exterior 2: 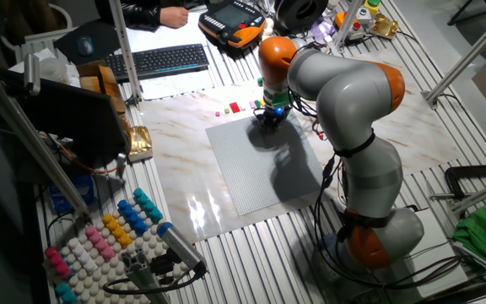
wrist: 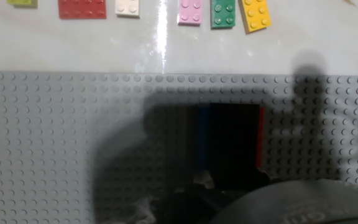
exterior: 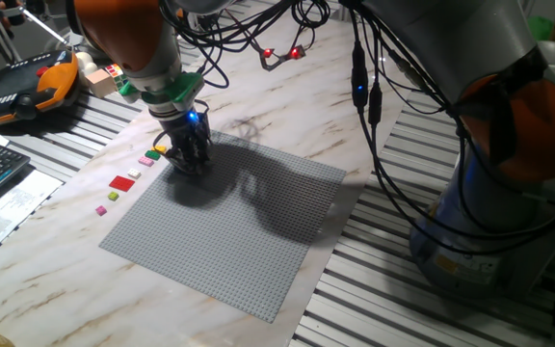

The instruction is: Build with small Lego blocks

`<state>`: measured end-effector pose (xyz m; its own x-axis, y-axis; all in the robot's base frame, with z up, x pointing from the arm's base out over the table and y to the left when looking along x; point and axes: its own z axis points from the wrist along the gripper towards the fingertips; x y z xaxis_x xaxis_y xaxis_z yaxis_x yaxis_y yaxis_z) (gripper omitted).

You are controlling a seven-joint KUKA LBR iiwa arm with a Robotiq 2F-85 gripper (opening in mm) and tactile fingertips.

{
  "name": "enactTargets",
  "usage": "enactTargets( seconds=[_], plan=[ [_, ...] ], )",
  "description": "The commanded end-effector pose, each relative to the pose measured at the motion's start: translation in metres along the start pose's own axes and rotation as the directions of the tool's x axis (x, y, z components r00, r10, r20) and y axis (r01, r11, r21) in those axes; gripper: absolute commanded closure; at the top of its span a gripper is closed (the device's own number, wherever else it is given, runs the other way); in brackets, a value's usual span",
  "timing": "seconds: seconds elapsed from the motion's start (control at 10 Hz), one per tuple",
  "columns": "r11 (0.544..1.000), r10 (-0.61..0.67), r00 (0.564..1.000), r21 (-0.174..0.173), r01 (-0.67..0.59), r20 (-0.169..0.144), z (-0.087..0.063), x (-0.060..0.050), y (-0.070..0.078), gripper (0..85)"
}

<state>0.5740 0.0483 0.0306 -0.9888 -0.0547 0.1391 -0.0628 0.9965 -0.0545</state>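
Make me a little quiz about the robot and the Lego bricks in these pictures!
1. True or false: the loose bricks lie in a row on the marble table, off the grey baseplate.
2. Which brick lies between the pink brick and the yellow brick? A) white B) green C) blue
3. Fill in: the end effector is low over the ____ of the baseplate nearest the loose bricks.

Key:
1. True.
2. B, the green brick.
3. Edge. Whether its jaws are open or shut cannot be told.
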Motion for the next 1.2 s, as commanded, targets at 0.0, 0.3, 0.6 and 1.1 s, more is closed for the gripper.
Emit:
enactTargets(
  seconds=[0.0, 0.3, 0.6, 1.1],
  plan=[
    [1.000, 0.000, 1.000, 0.000, 0.000, 0.000, 0.000, 0.000, 0.000, 42.0],
    [1.000, 0.000, 1.000, 0.000, 0.000, 0.000, 0.000, 0.000, 0.000, 40.0],
    [1.000, 0.001, 1.000, 0.005, -0.001, 0.000, -0.002, 0.001, -0.001, 39.0],
    [1.000, 0.006, 1.000, 0.014, -0.005, -0.019, -0.012, -0.002, -0.002, 45.0]
  ],
)
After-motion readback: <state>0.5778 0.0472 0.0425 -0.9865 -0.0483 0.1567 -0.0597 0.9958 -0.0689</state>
